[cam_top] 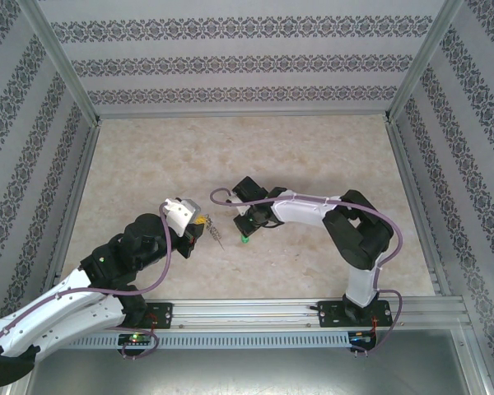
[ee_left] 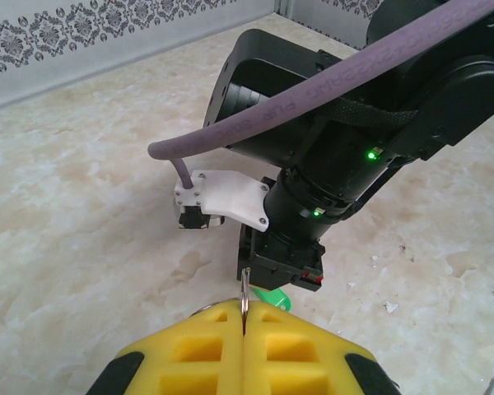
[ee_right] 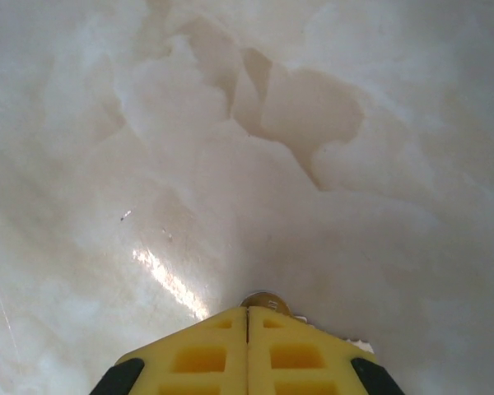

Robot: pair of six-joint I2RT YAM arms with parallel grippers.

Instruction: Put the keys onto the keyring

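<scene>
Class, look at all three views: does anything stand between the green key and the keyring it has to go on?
Nothing visible does. The left gripper pinches the keyring in its fingers, the right gripper grips the key, and just bare table lies between them.

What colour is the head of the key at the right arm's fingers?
The key head is bright green, clearest in the left wrist view.

The table (ee_right: 230, 164) is glossy, the keyring (ee_left: 244, 284) metal, the fingers (ee_left: 189, 350) perhaps foam.

keyring (cam_top: 216, 236) left of key (cam_top: 244, 239)
</scene>
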